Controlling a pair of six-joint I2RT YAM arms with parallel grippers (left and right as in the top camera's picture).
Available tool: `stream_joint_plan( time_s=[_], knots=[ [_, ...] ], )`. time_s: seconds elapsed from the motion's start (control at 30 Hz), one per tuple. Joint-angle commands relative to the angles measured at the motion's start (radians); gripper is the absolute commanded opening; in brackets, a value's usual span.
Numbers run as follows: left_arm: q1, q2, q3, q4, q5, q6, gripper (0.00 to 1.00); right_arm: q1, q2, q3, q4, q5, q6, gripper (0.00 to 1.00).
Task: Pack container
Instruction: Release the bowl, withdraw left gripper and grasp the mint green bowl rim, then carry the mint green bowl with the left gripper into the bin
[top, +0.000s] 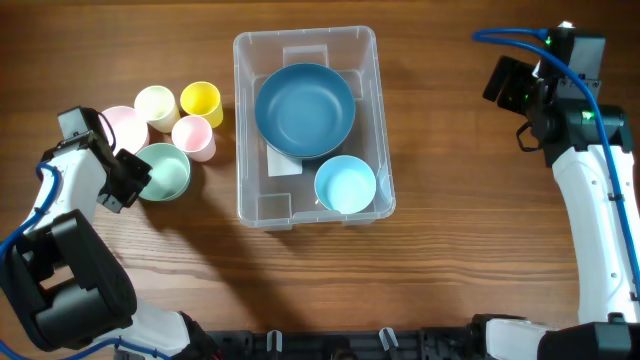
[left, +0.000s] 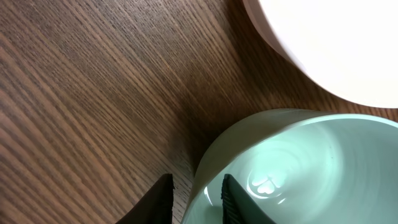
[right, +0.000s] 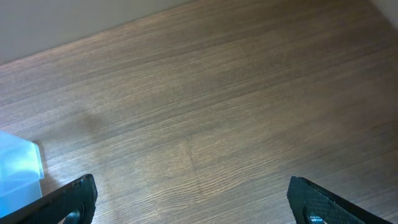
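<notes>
The clear container (top: 243, 120) stands at the table's middle and holds a large dark blue bowl (top: 304, 110) and a small light blue bowl (top: 345, 184). Left of it stand a mint green bowl (top: 165, 172), a pink bowl (top: 124, 122), a cream cup (top: 156, 105), a yellow cup (top: 201, 102) and a pink cup (top: 193, 137). My left gripper (top: 128, 180) straddles the left rim of the mint green bowl (left: 298, 168), one finger inside and one outside, closing on it (left: 196, 186). The bowl rests on the table. My right gripper (right: 193, 199) is wide open and empty over bare wood at the far right.
The pink bowl's rim (left: 323, 43) lies just beyond the mint green bowl in the left wrist view. A corner of the container (right: 18, 168) shows at the left edge of the right wrist view. The right arm (top: 560, 80) hovers at the table's back right.
</notes>
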Motion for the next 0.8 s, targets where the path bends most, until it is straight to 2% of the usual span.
stream_joint_plan(
  time_s=[0.0,0.07,0.17,0.3,0.37,0.77],
  knots=[
    [-0.002,0.008,-0.008,-0.002,-0.017,0.008,0.27,0.001,0.007,0.009,0.002,0.014,0.012,1.00],
    [-0.002,0.008,-0.008,-0.002,-0.017,0.008,0.25,0.001,0.007,0.009,0.002,0.014,0.012,1.00],
    [-0.002,0.008,-0.008,-0.005,-0.017,0.008,0.13,0.001,0.007,0.009,0.003,0.014,0.012,1.00],
    [-0.002,0.008,-0.008,-0.013,-0.056,0.008,0.04,0.001,0.007,0.009,0.002,0.014,0.012,1.00],
    [-0.001,0.008,-0.008,-0.025,-0.096,0.008,0.04,0.001,0.007,0.009,0.002,0.014,0.012,1.00],
    [0.008,-0.053,-0.006,-0.142,-0.095,0.004,0.04,0.001,0.007,0.009,0.002,0.014,0.012,1.00]
  ],
)
